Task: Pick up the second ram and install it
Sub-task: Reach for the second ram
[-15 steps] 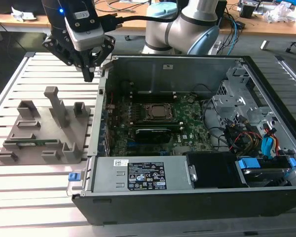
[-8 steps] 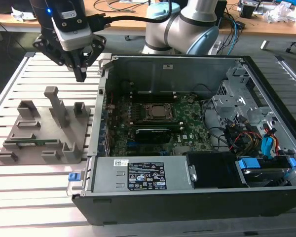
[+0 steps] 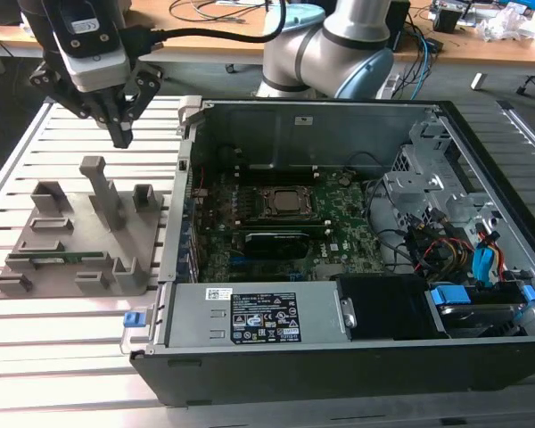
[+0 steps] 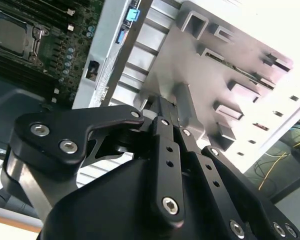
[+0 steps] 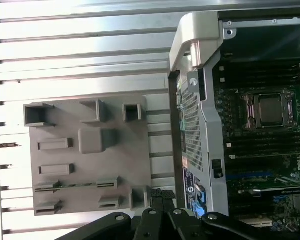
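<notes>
The second ram [image 3: 58,259] is a thin green stick standing on edge in a slot of the grey fixture plate [image 3: 80,267], near the plate's front edge on the exterior view's left. It appears as a narrow line in the first wrist view [image 5: 75,185] and in the second wrist view [image 4: 240,70]. My gripper [image 3: 122,138] hangs above the far side of the fixture, over its tall post [image 3: 98,183], well clear of the ram. Its black fingers [image 4: 162,125] are shut with nothing between them, and the gripper [image 5: 157,194] also shows in the first wrist view.
An open computer case [image 3: 339,330] lies to the exterior view's right of the fixture, with the green motherboard [image 3: 276,223], its processor socket [image 3: 290,203] and drive cables [image 3: 464,254] inside. Both rest on a white slatted table [image 3: 71,339]. Several grey blocks rise from the fixture.
</notes>
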{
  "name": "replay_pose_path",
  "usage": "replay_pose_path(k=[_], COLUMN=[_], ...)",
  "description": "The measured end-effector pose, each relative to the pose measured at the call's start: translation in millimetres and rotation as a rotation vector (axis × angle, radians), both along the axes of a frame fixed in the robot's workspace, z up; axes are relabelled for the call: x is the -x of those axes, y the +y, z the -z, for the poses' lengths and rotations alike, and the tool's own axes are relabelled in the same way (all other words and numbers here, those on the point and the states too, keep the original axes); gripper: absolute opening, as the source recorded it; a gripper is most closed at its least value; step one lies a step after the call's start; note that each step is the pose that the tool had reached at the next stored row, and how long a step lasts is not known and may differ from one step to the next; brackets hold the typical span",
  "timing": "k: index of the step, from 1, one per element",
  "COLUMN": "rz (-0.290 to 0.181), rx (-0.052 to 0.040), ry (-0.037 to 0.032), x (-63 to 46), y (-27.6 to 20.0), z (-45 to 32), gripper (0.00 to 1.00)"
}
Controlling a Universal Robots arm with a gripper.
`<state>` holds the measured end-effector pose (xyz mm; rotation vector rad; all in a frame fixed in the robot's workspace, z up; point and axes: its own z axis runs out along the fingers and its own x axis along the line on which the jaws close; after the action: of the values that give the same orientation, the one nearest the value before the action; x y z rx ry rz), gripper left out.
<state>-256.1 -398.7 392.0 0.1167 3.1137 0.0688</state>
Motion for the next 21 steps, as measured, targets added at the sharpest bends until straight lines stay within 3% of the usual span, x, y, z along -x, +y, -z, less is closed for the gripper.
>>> replay_pose_path(k=[6,21], rz=[0.0,0.0], rx=[-0.0001,0.0], ry=[-0.0001,0.0], x=[25.7,61.8], y=[0.0,0.5], z=[0.2,0.5], gripper=[0.11,0.11])
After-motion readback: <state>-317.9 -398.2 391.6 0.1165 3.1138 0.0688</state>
